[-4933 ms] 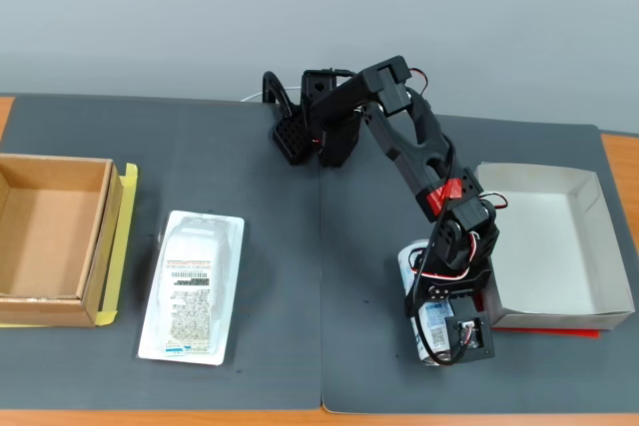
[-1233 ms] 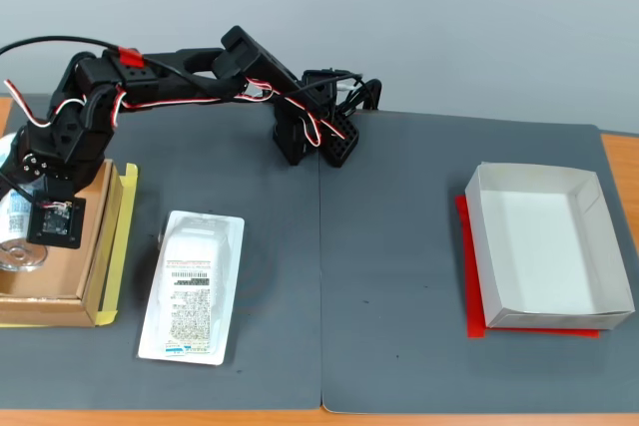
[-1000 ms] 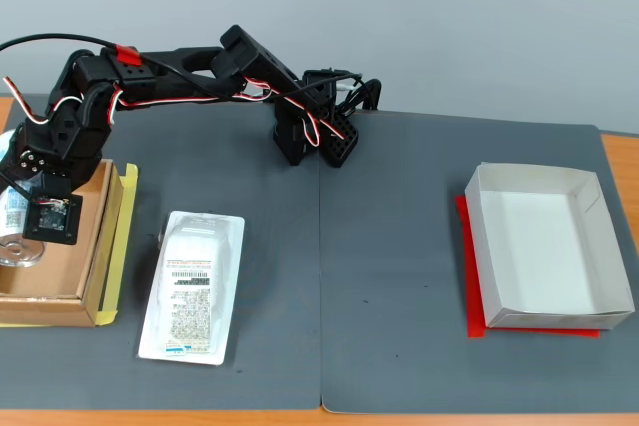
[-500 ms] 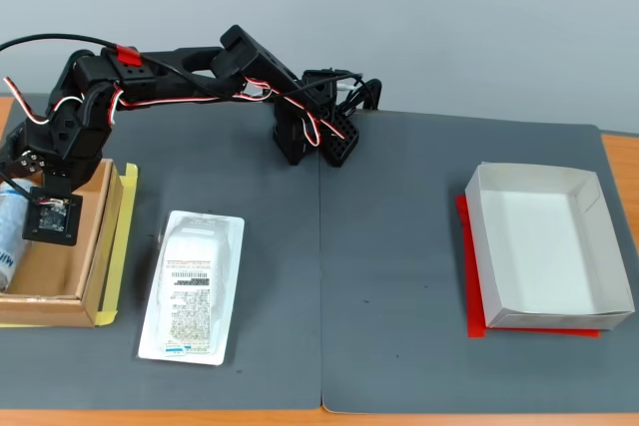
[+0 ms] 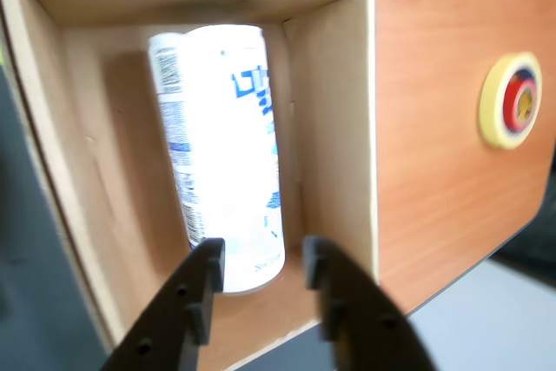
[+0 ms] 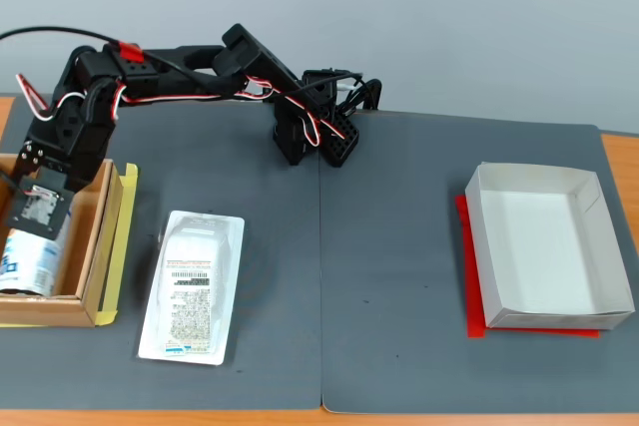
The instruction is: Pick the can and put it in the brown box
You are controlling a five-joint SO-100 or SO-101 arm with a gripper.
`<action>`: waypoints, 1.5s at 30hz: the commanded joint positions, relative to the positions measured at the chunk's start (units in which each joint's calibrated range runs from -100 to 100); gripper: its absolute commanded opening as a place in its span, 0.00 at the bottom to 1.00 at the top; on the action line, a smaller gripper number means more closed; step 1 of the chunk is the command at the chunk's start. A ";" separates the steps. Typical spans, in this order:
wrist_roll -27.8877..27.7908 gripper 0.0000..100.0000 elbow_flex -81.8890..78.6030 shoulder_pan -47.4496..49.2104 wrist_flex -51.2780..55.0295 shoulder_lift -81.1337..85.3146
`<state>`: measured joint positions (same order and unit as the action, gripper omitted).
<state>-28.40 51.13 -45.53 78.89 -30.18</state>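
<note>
The can (image 5: pixel 224 149), white with blue print, lies on its side on the floor of the brown box (image 5: pixel 330 128), close to one wall. In the wrist view my gripper (image 5: pixel 262 260) hovers above the can's near end, open, with its two black fingers apart and nothing between them. In the fixed view the brown box (image 6: pixel 95 241) sits at the table's left edge. The can (image 6: pixel 27 264) rests in its front part, just below the gripper (image 6: pixel 30 229), and the arm stretches over from the back middle.
A flat white wrapped packet (image 6: pixel 193 286) lies right of the brown box. A white box (image 6: pixel 549 246) on a red sheet (image 6: pixel 477 326) stands at the far right. A yellow tape roll (image 5: pixel 512 97) lies on the wooden table beyond the box.
The can, held over the brown box earlier, now lies inside it. The gripper has let go and risen a little above it.
</note>
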 commanded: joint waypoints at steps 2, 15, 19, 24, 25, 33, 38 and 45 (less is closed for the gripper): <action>8.03 0.02 1.99 1.26 1.25 9.04; 25.22 0.01 1.63 5.80 1.25 24.63; 27.62 0.01 -4.71 9.14 1.07 32.68; 29.18 0.01 -18.46 14.25 0.29 45.30; 29.39 0.01 -21.09 15.39 0.21 47.92; 29.44 0.01 -36.56 27.74 0.12 67.66; 29.44 0.01 -50.41 35.37 -5.61 78.42; 29.44 0.01 -74.12 39.44 -17.49 93.24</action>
<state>0.85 -15.05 -6.80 66.00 57.82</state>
